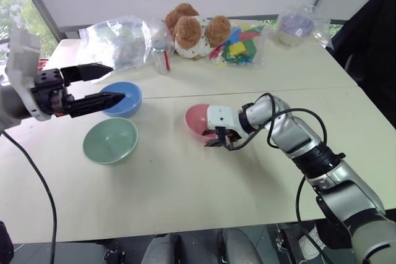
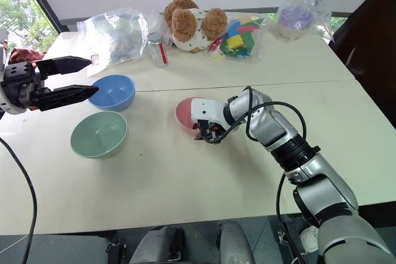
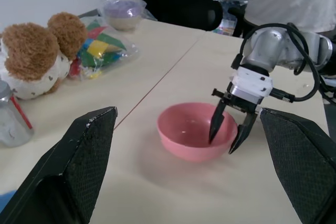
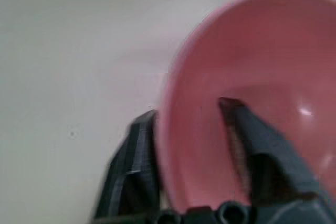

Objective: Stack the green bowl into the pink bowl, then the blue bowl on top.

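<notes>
The small round pastel pink plastic bowl (image 3: 195, 131) was seen upright near the middle of the pale table (image 1: 185, 196). Its rim was straddled by the right gripper (image 3: 229, 131), one black finger (image 4: 257, 145) inside the bowl and the other (image 4: 131, 166) outside against the wall. The fingers stood parted on either side of the rim, with a gap visible only on the inner side of the wall, so the bowl was not pinched.

The left gripper (image 1: 99, 86) was held above the table at the robot's left, its two black fingers spread wide with nothing between them. Beneath and just beyond its tips the small round sky-blue plastic bowl (image 1: 124, 98) was set on the table. The small round pale mint-green plastic bowl (image 1: 111, 140) was placed just beside it, nearer the robot, the two apart. Both were well apart from the pink bowl.

Along the far side of the table a brown and white plush toy (image 1: 193, 30), a clear bag of coloured blocks (image 1: 238, 46), a small clear jar (image 1: 161, 57), a crumpled clear plastic bag (image 1: 117, 40) and a purple item in a clear bag (image 1: 297, 24) were laid out.
</notes>
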You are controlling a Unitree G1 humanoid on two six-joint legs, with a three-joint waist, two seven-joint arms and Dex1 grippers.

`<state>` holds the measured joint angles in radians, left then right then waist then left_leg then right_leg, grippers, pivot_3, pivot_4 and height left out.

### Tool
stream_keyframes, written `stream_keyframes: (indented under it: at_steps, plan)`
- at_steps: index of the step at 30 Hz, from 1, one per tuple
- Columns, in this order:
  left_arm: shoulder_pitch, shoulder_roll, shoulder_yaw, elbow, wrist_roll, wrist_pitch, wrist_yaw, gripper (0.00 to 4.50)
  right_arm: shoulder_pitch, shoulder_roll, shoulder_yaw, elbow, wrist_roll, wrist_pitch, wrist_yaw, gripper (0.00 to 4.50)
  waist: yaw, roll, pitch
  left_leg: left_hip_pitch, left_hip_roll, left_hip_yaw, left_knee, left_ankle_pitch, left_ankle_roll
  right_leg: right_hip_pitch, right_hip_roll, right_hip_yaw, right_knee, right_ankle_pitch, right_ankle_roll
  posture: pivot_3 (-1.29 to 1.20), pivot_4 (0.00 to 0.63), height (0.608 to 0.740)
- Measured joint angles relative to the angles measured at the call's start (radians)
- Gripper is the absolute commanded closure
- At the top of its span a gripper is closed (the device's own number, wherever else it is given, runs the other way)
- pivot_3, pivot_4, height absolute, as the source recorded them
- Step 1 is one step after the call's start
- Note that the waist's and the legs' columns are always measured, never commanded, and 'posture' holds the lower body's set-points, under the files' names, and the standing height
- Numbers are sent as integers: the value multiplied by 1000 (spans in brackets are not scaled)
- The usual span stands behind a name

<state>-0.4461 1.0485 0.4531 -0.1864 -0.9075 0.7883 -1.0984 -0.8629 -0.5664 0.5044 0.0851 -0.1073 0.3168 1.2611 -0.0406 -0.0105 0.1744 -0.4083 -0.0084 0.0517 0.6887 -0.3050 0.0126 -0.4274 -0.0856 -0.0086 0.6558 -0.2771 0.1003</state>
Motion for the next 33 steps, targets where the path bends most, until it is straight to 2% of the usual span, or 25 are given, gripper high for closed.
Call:
stream_keyframes:
  at_steps: [2, 5, 9, 14, 18, 24, 27, 33]
  plan:
    - [15, 1, 2, -15, 0, 6, 0, 0, 0, -1, -3, -14, 4, 7, 3, 23, 1, 0, 0, 0, 0, 0, 0, 0, 0, 0, 0, 0, 0, 0, 0, 0, 150, 740]
    - [35, 3, 3, -31, 4, 6, -1, 0, -3, -1, -30, -53, 35, 44, 5, 23, 2, 0, 0, 0, 0, 0, 0, 0, 0, 0, 0, 0, 0, 0, 0, 0, 150, 740]
    - [109, 25, 0, -43, 61, -31, -23, 0, -49, -20, -183, -109, 169, 193, 17, 23, 2, 0, 0, 0, 0, 0, 0, 0, 0, 0, 0, 0, 0, 0, 0, 0, 150, 740]
    - [253, 129, -10, -51, 237, -179, -104, 0, -77, -110, -444, -215, 462, 402, 86, 23, 8, 0, 0, 0, 0, 0, -4, 0, 0, 1, -2, 0, -4, 0, 0, 0, 150, 740]
    - [423, 197, -10, -34, 383, -325, -230, 0, -51, -190, -585, -261, 625, 542, 83, 23, 5, 0, 0, 0, 0, 0, -5, 0, 1, 0, -3, 0, -6, 0, 0, 0, 150, 740]
    - [505, 241, -56, 33, 531, -535, -351, 0, 36, -231, -631, -339, 744, 648, 16, 23, -1, 2, 0, 0, 0, 0, -6, -3, 5, 0, -4, 0, -6, 0, -1, 0, 150, 740]
    - [456, 234, -150, 83, 607, -630, -334, 0, 80, -243, -633, -377, 766, 659, -19, 23, 2, 2, 0, 0, 0, 0, -6, -3, 5, 0, -4, 0, -6, 0, -1, 0, 150, 740]
    - [311, 131, -346, 169, 726, -737, -266, 0, 129, -283, -632, -417, 791, 655, -65, 23, 6, 2, 0, 0, 0, 1, -6, -4, 6, 0, -4, -1, -6, 0, -1, 0, 150, 740]
